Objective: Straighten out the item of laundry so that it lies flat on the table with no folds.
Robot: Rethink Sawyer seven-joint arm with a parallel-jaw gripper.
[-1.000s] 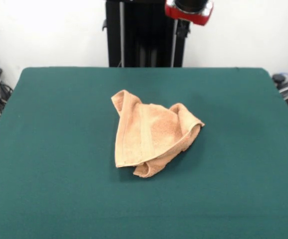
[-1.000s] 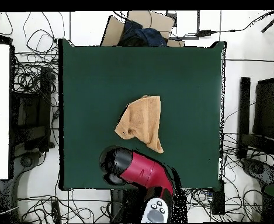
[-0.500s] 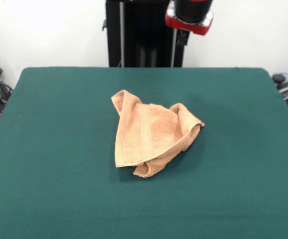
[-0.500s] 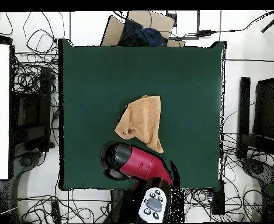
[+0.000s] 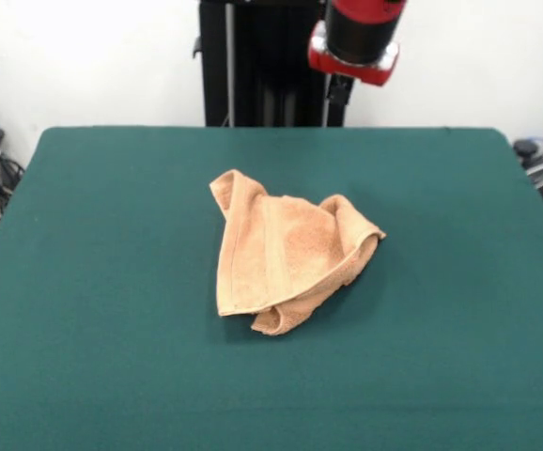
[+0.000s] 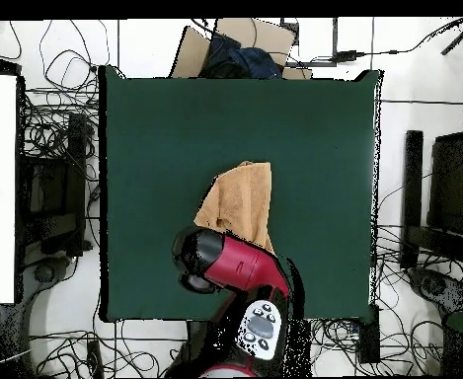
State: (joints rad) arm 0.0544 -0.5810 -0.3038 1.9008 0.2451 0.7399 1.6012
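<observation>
Towel sits crumpled near the middle of the counter, folded over itself with one flap doubled under, so nothing is flattened yet; every fold is left to do. My tool hangs above the counter's far edge, touching nothing, and I cannot tell whether it is released or clenched. Bare counter surrounds the towel on all sides, leaving room to spread it.

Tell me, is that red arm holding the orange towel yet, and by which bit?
No, nothing is held. The towel lies crumpled and folded on the green table, while the arm hangs high above the far edge, clear of it.
</observation>
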